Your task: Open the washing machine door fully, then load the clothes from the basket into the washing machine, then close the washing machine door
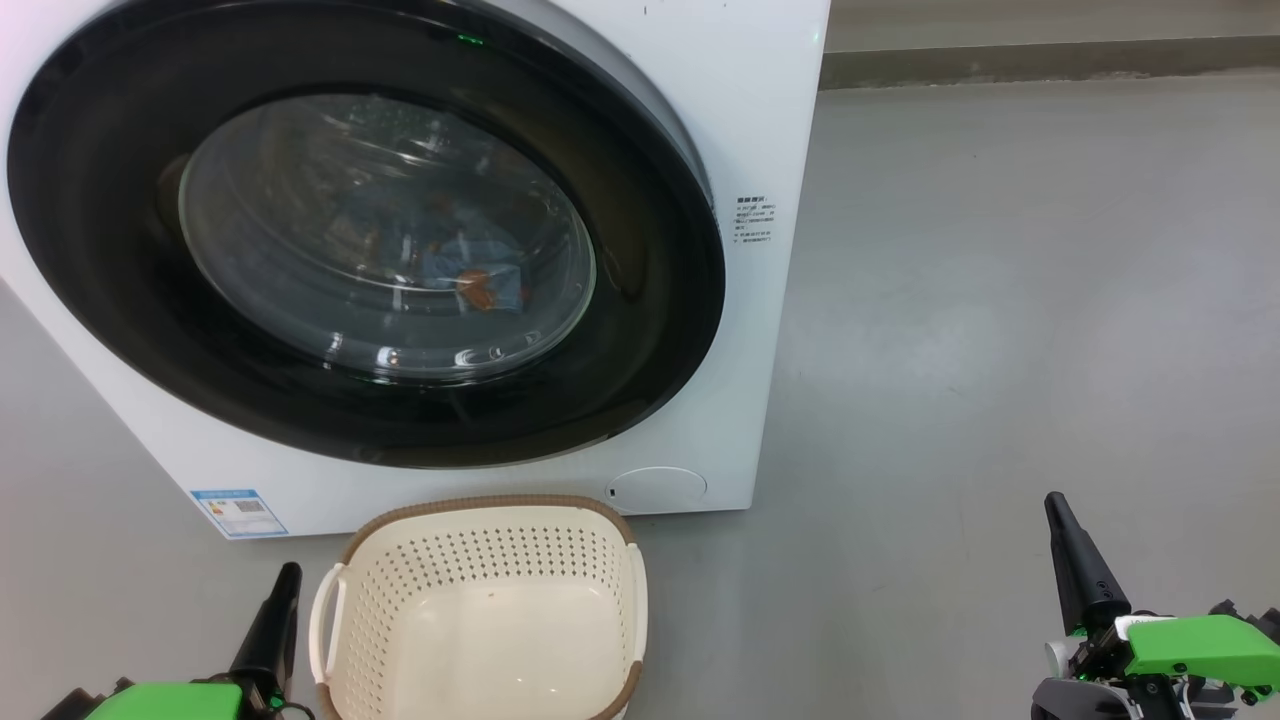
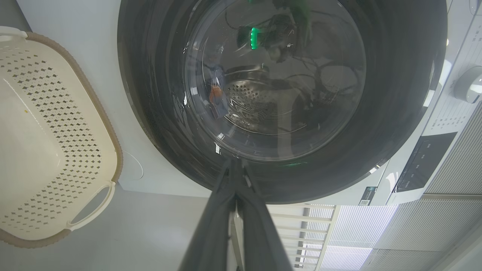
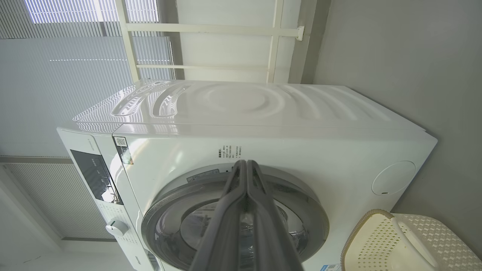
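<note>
The washing machine (image 1: pixel 740 120) fills the upper left of the head view, its round black-rimmed door (image 1: pixel 120 330) lying flush against the front. Through the glass I see the clothes (image 1: pixel 460 265), light blue with orange prints, inside the drum. The cream basket (image 1: pixel 480 610) stands on the floor just below the door with nothing in it. My left gripper (image 1: pixel 288 572) is shut beside the basket's left handle, holding nothing. My right gripper (image 1: pixel 1054 500) is shut at the lower right, well away from the machine. The left wrist view looks along the shut fingers (image 2: pixel 235 177) at the door (image 2: pixel 150 94).
Grey floor (image 1: pixel 1000 300) stretches to the right of the machine up to a wall skirting (image 1: pixel 1050 62). A blue label (image 1: pixel 238 512) and a round cap (image 1: pixel 656 486) sit low on the machine's front. The right wrist view shows the control panel (image 3: pixel 94 177) and a window with blinds behind.
</note>
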Motion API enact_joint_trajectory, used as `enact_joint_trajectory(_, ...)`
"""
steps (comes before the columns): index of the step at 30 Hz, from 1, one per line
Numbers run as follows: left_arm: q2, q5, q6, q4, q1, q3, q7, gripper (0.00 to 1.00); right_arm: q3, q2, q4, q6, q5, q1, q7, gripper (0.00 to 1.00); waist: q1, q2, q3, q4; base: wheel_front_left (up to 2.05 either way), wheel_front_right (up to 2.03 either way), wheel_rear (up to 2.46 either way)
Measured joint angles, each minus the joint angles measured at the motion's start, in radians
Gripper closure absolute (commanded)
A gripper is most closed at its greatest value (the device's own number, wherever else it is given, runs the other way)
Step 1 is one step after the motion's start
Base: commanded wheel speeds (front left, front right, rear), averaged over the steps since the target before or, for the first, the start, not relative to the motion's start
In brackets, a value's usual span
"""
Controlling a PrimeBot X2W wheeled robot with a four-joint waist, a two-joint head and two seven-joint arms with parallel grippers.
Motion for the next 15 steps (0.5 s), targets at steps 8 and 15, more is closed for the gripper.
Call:
enact_joint_trajectory(8,0.000,0.000,0.000,0.000,0.000,0.000,0.000,1.00,-0.001,0.000,0.000,0.000,0.000,0.000,0.000,1.00,0.0000,0.0000,0.000,0.000,0.00,0.00,0.00)
enact_joint_trajectory(15,0.000,0.000,0.000,0.000,0.000,0.000,0.000,1.00,-0.001,0.000,0.000,0.000,0.000,0.000,0.000,1.00,0.0000,0.0000,0.000,0.000,0.00,0.00,0.00)
